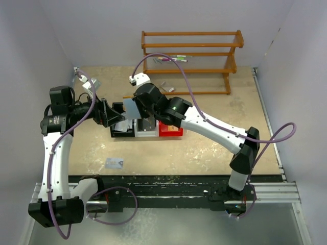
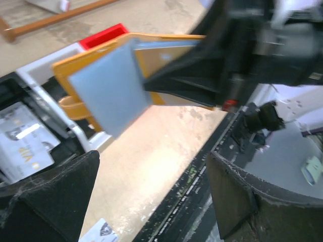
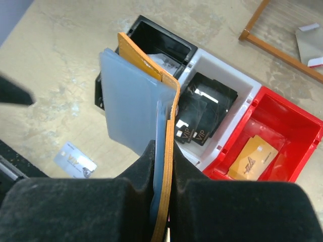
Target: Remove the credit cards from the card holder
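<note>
Above the bins (image 3: 222, 70), my right tool (image 3: 164, 159) clamps the card holder (image 3: 133, 101), unfolded and on edge. It sits just ahead of my left tool (image 2: 146, 191), jaws spread wide, empty. Credit cards (image 3: 202, 113) lie in the bins below, loose card (image 3: 74, 161) on the tabletop (image 3: 65, 60).

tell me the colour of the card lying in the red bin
Tan-orange card in the red bin; best in the right wrist view.
</note>
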`<state>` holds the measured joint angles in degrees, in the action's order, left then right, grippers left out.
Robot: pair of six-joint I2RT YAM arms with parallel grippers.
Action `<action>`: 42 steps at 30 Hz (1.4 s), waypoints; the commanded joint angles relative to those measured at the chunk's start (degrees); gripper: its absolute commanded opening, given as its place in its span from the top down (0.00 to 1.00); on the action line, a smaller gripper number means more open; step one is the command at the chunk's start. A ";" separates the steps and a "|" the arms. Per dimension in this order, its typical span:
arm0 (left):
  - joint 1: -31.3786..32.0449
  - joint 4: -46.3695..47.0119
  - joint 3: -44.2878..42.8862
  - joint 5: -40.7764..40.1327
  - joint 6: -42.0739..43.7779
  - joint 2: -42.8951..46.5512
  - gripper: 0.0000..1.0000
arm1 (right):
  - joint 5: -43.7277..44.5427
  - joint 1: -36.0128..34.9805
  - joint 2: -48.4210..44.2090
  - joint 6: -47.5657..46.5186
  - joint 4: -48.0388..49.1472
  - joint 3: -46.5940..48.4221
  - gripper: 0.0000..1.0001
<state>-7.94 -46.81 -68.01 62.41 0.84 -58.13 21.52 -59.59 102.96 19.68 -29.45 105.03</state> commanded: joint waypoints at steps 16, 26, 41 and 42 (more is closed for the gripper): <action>0.13 4.55 -1.12 8.61 -7.42 0.85 0.47 | -46.76 7.84 -16.32 12.30 31.16 -17.16 1.00; 0.09 9.45 -4.36 16.53 -21.20 -0.84 0.95 | -65.29 15.73 -18.55 29.46 56.37 -29.53 0.62; 0.03 -4.37 -10.41 11.20 -6.98 -4.42 1.00 | -72.44 22.44 -16.94 26.76 58.25 -29.11 0.49; 0.03 -7.18 -11.03 10.88 -3.85 -5.14 1.00 | -72.72 22.69 -15.67 20.44 51.86 -25.38 0.44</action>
<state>-7.86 -44.49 -74.32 74.32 -15.14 -61.21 -48.29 -38.20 86.26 56.82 36.60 67.83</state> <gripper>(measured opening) 0.142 0.465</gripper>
